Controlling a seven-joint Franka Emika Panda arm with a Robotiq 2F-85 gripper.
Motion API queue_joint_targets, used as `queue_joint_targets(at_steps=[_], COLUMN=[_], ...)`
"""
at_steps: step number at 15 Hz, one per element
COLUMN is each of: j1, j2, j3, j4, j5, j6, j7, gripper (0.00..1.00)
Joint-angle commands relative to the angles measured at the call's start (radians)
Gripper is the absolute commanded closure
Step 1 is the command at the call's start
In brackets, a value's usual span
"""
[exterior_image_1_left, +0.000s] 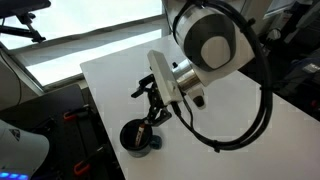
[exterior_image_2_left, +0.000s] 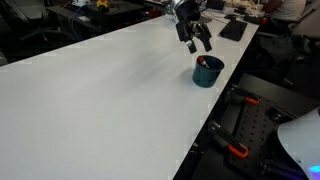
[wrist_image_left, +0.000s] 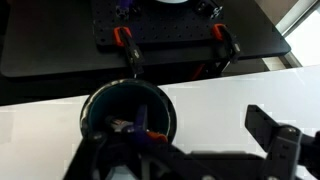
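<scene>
In an exterior view the gripper hangs just above the dark blue cup, its fingers spread wide and holding nothing, while the arm leans down over the white table with the wrist tilted. In an exterior view the cup stands near the table's edge, right under the parted fingers. In the wrist view the cup lies close below, and inside it sits what may be a small white and orange-red object, too blurred to name
</scene>
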Motion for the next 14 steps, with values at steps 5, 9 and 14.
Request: queue_joint_targets(at_steps=[5,9,14], j1=[-0.013,-0.025,-0.049], j2=[0.016,0.045,0.075], j3=[0.011,0.006,0.002], j4=[0.009,0.029,0.046], j5=[-0.005,-0.002,-0.002], j6=[0.003,-0.003,-0.002], j7=[0.013,0.012,0.009], gripper=[0.00,0.00,0.00])
